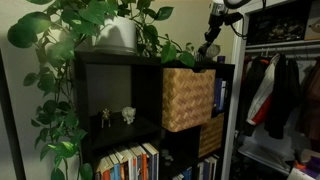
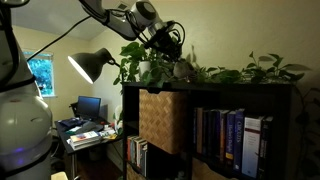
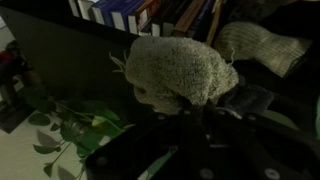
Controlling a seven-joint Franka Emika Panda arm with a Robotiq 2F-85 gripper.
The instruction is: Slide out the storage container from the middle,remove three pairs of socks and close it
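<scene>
A: Where's the gripper (image 1: 210, 47)?
B: Up over the shelf (image 1: 110, 62) top, jaws clamped on a rolled sock pair (image 3: 180, 72).
A: And the storage container (image 1: 187, 98)?
B: Sticking forward out of its upper cubby.

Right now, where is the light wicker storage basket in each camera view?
In an exterior view: the storage container sits right of centre, mid-height.
In an exterior view: the storage container is left of centre, lower half.
Wrist view: not in it; socks fill the middle.
Shared landmark: the leafy plant.
</scene>
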